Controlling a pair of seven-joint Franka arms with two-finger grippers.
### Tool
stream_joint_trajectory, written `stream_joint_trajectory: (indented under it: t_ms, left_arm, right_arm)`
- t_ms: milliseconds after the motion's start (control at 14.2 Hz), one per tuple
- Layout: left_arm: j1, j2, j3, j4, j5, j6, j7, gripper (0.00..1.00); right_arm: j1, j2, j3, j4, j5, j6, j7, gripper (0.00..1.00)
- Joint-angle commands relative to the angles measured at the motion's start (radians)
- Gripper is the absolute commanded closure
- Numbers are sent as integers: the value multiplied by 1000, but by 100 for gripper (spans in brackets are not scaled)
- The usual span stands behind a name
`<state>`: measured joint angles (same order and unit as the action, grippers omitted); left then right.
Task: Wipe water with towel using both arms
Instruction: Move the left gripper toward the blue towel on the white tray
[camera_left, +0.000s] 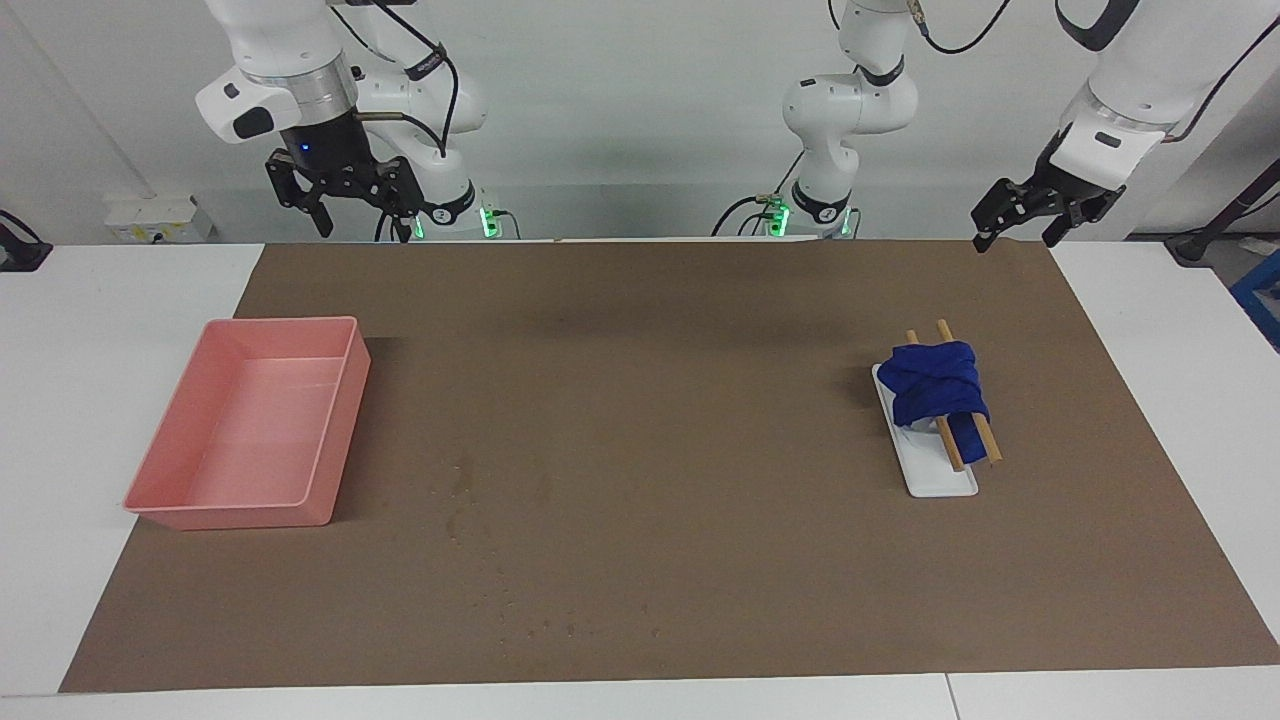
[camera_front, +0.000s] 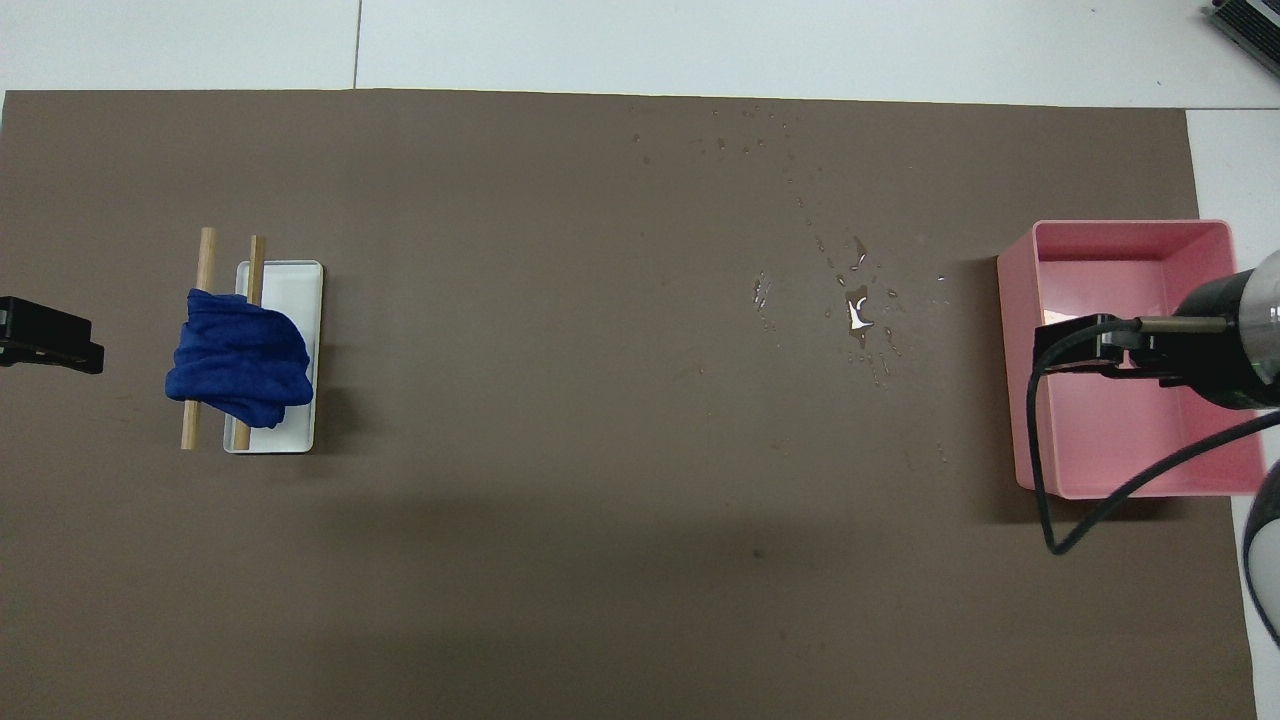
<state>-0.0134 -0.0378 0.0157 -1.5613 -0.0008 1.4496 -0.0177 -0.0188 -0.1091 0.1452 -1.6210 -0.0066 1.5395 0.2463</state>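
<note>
Brown mat (camera_left: 700, 300): towel (camera_left: 935, 385) and water (camera_front: 857, 312) well apart from 2 raised grippers.

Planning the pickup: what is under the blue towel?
The blue towel drapes over two wooden sticks, one on a white tray and one beside it. The sticks' middles and part of the tray are covered.
</note>
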Motion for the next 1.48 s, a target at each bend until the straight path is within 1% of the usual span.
stream_joint_trajectory:
  t_ms: [0, 211, 352, 563, 704, 844, 985, 1126, 1196, 1267, 1407]
  left_arm:
    - [-14, -28, 9, -36, 21, 20, 12, 0]
    - [-14, -28, 9, -37, 21, 25, 10, 0]
    - [-13, -28, 9, -37, 21, 25, 9, 0]
    - [-13, -30, 9, -42, 21, 28, 5, 0]
    - [-14, -42, 9, -77, 21, 72, -8, 0]
    - [-14, -76, 9, -159, 21, 162, -48, 0]
    - [-7, -129, 9, -286, 21, 274, -114, 0]
    - [-3, -168, 9, -396, 21, 392, -283, 0]
    - [-5, -169, 7, -429, 21, 432, -377, 0]
    - [-8, -169, 7, -456, 21, 461, -462, 0]
    - [-3, -171, 7, -499, 21, 475, -667, 0]
  right_arm:
    - [-9, -15, -3, -16, 17, -1, -19, 0]
    - [-10, -15, -9, -14, 19, -1, -19, 0]
    - [-9, -15, -36, -16, 17, -2, -21, 0]
    - [-9, -15, -39, -16, 17, 7, -28, 0]
    - [-7, -15, -38, -14, 8, 13, -27, 0]
    - [-6, -9, -35, -8, 0, 21, -29, 0]
    - [-6, -3, -35, -2, -1, 21, -29, 0]
    - [-1, 2, -33, 7, -3, 21, -29, 0]
    - [-1, 3, -33, 27, -3, 10, -29, 0]
    - [2, 12, -32, 42, -3, 7, -29, 0]
    - [10, 23, -36, 68, -13, -4, -29, 0]
